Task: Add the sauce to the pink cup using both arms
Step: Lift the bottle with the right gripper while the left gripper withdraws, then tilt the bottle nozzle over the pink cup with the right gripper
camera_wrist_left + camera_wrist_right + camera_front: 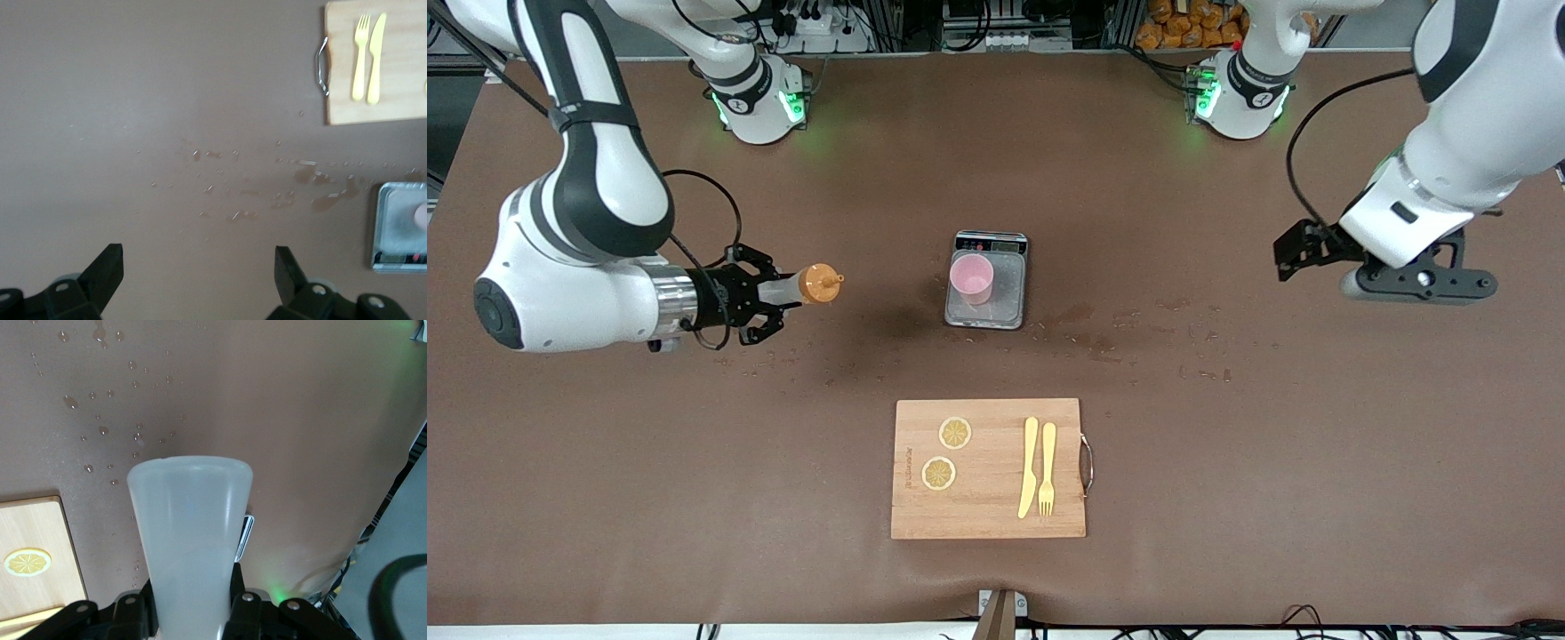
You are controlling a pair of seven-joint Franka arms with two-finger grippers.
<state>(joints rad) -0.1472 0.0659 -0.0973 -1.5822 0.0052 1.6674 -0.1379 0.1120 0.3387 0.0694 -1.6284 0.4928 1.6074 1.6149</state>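
Translucent whitish squeeze bottle with orange nozzle cap (805,286), pinched sideways by right gripper (769,298) fingers.
Nozzle is best carried over small pale-pink plastic cup (971,277) before squeezing; left gripper (198,270), fingers spread, waits.

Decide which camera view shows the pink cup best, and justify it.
The front view: the whole pink cup stands on the grey scale, rim visible. The left wrist view catches only a pink sliver at its edge. The right wrist view shows none of it.

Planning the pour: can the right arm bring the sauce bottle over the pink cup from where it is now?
Probably yes. The right gripper holds the sauce bottle on its side over bare table, nozzle toward the pink cup on the scale. Nothing stands between them; the left gripper waits open at its own end.
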